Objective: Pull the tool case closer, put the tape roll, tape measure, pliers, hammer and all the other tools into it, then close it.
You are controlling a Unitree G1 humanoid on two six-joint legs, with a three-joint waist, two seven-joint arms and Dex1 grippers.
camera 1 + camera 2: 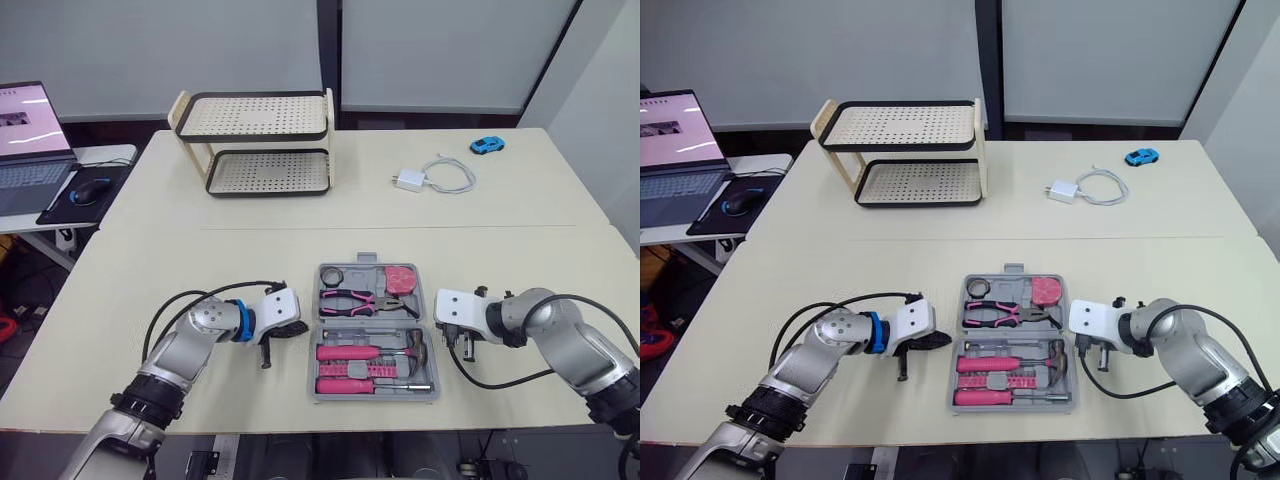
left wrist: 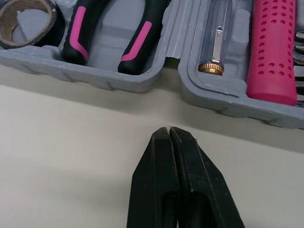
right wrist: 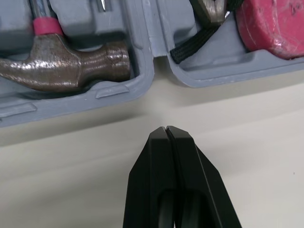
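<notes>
Looking down, I see the tool case (image 1: 374,396) open at the near middle of the table (image 1: 250,220). Tape roll (image 1: 333,274), pliers (image 1: 350,300) and tape measure (image 1: 400,279) lie in its far half, hammer (image 3: 71,61) in the near half. Left gripper (image 2: 169,129) sits just left and right gripper (image 3: 165,129) just right, both with fingers pressed together.

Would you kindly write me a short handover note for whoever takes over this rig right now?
Left pincer: shut, empty, beside the tool case on its left.
Right pincer: shut, empty, beside it on the right.
The case lies open near the robot; tape roll, pliers, tape measure and hammer sit inside.
Done: packing, apparently. Left: close it.
</notes>
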